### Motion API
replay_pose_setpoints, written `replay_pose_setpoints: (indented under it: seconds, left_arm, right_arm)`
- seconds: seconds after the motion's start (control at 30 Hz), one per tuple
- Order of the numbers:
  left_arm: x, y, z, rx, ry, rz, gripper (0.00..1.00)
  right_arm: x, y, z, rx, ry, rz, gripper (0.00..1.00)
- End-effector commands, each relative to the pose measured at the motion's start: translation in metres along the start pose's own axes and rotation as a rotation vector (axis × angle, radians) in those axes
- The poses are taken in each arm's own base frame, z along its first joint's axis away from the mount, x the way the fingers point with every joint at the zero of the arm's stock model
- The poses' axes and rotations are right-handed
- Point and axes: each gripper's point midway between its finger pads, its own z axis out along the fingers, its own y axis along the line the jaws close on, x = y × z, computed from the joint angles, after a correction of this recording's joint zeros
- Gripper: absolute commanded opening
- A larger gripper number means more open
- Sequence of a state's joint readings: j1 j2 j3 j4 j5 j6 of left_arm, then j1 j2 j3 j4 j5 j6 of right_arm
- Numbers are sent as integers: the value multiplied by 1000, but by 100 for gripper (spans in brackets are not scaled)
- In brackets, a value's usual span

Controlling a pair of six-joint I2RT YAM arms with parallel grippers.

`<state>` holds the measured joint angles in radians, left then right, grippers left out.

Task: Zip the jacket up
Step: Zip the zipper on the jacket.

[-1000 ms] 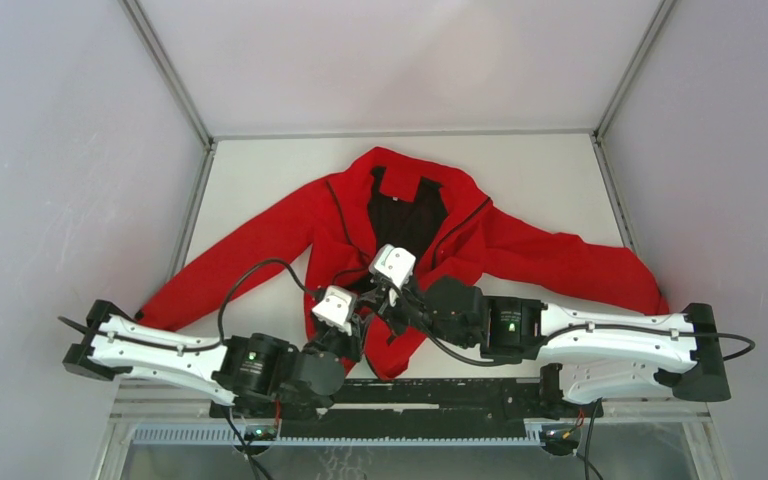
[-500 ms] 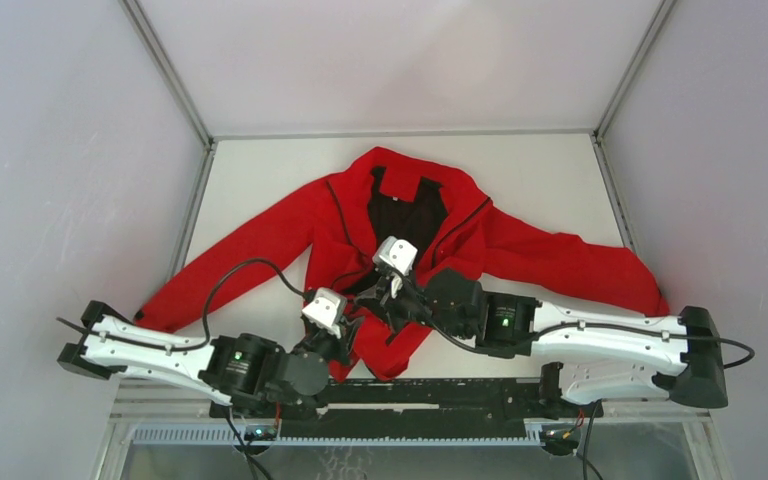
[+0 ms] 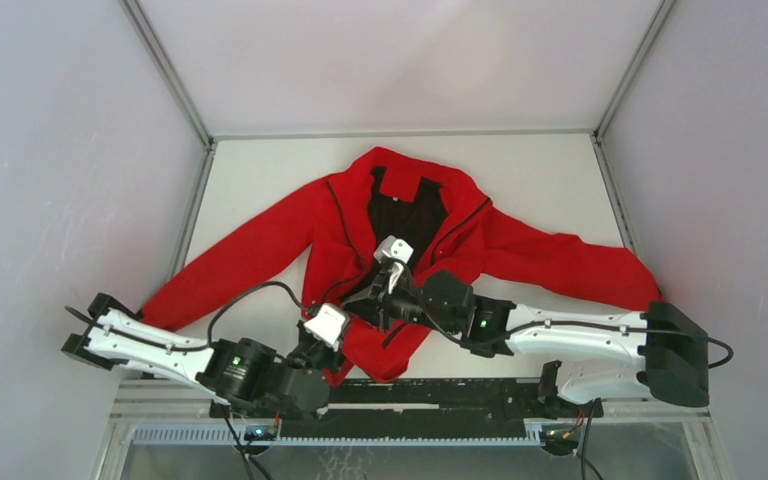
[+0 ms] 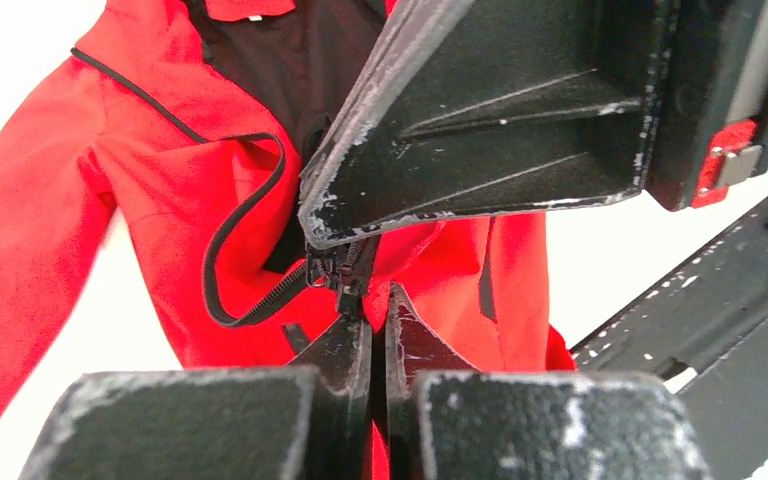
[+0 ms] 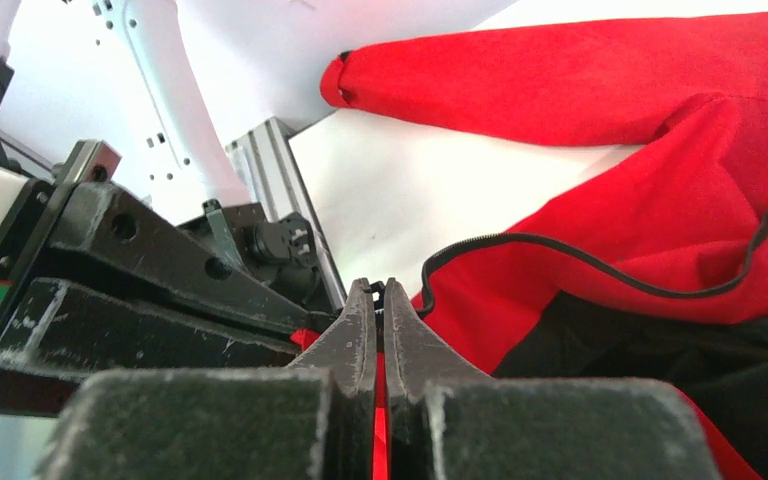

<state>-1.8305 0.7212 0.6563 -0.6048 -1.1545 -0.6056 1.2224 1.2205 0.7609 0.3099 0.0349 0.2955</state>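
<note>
**Top view:** fixed camera above and behind the arms (image 3: 150,348), looking down on the whole table (image 3: 550,180) and jacket (image 3: 310,215).
**Left wrist view:** close-up along the left gripper (image 4: 380,300), facing away from the table's near edge.
**Right wrist view:** close-up along the right gripper (image 5: 377,290), facing the table's left side (low over the cloth).
All three views share the jacket's front.

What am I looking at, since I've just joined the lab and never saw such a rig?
Two robot arms are bolted at the table's near edge. One picture comes from a camera above and behind them. The other two come from a camera on each wrist, looking along that arm's own fingers. A red jacket lies spread on the table, front open, black lining showing. The left hand and right hand are both shut, close together, each pinching red fabric by the zipper's low end.
</note>
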Motion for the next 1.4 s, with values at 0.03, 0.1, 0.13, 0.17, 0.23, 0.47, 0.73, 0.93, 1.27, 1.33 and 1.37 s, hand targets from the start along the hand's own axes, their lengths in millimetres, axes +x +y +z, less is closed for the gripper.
replay_pose_setpoints:
  seconds: [0.03, 0.1, 0.13, 0.17, 0.23, 0.47, 0.73, 0.93, 1.27, 1.33, 1.37]
  left_arm:
    - [-46, -22, -16, 76, -88, -135, 0]
    - [-48, -21, -18, 69, -96, -128, 0]
    - [-48, -21, -19, 67, -99, -125, 0]
    - [-50, -20, -20, 62, -104, -121, 0]
    - [-53, -21, -22, 60, -115, -107, 0]
    - [-69, -26, -31, 48, -159, -26, 0]
    - [-72, -26, -36, 83, -171, -27, 0]
    - [-58, -36, -32, 116, -177, 53, 0]
    - [-48, -68, -30, 316, -342, 188, 0]
    - [-47, -67, -29, 342, -402, 232, 0]
    - [-48, -66, -29, 351, -431, 244, 0]
  right_arm:
    - [64, -111, -4, 380, 131, -21, 0]
    - [69, -124, -7, 428, 134, -24, 0]
    - [71, -129, -9, 445, 135, -20, 0]
    - [72, -135, -10, 461, 135, -14, 0]
    - [75, -146, -15, 501, 138, -7, 0]
    - [67, -180, -39, 629, 91, 22, 0]
    - [46, -189, -66, 658, -9, 49, 0]
    - [14, -150, -79, 493, -110, 45, 0]
    - [-23, -62, -110, 86, -219, -10, 37]
    - [-26, -45, -117, 0, -239, -10, 43]
    - [-26, -36, -120, -44, -242, -11, 45]
